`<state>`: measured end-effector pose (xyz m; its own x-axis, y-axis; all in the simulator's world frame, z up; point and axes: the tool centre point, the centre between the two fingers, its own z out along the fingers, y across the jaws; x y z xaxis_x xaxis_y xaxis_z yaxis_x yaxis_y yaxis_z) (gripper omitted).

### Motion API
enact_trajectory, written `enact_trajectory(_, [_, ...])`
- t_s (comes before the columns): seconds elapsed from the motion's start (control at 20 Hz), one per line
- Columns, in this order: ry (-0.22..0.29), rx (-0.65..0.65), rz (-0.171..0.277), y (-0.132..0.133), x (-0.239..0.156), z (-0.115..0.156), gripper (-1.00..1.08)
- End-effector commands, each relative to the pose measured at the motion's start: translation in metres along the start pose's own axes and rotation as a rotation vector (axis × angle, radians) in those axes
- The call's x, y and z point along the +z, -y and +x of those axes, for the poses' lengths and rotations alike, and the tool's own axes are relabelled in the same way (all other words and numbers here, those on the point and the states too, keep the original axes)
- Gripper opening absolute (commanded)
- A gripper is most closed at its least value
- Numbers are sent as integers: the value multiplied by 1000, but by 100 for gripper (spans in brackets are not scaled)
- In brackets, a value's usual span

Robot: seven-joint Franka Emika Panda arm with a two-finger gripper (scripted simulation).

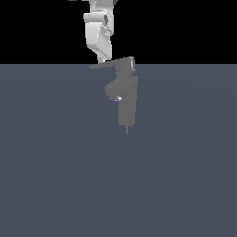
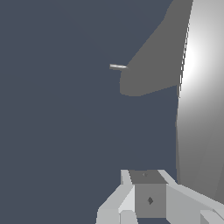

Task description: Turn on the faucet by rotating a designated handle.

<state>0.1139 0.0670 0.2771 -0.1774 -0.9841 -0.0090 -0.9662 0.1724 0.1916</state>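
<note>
Handle (image 1: 109, 64) projects toward the exterior view's left from atop the faucet (image 1: 126, 99), my claw (image 1: 102, 59) sits just above it, finger spacing indiscernible, so I should press near the tip and sweep steadily.

— What's there apart from the work itself?
— A flat slate-blue floor (image 1: 55, 176), matte and unmarked, filling the lower part of the exterior view.
— And above it?
— A plain black backdrop (image 1: 37, 28), meeting the floor at a straight horizon (a hard edge). The wrist view shows that slate-blue surface too.
</note>
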Motion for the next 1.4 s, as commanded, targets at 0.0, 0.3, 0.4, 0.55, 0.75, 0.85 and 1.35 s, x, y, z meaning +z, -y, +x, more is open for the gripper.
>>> enact_trajectory(0.0, [1,28,-2,5,6,-3,-100])
enact_trajectory(0.3, [1,56,-4,9,13,-5,-100])
enact_trajectory(0.4, [1,57,-4,10,13,-5,-100])
enact_trajectory(0.55, [1,56,-5,9,13,-5,-100])
enact_trajectory(0.75, [1,56,-5,1,13,-6,-100])
enact_trajectory(0.85, [1,56,-5,-3,13,-6,-100])
enact_trajectory(1.35, [1,56,-5,-27,13,-9,-100])
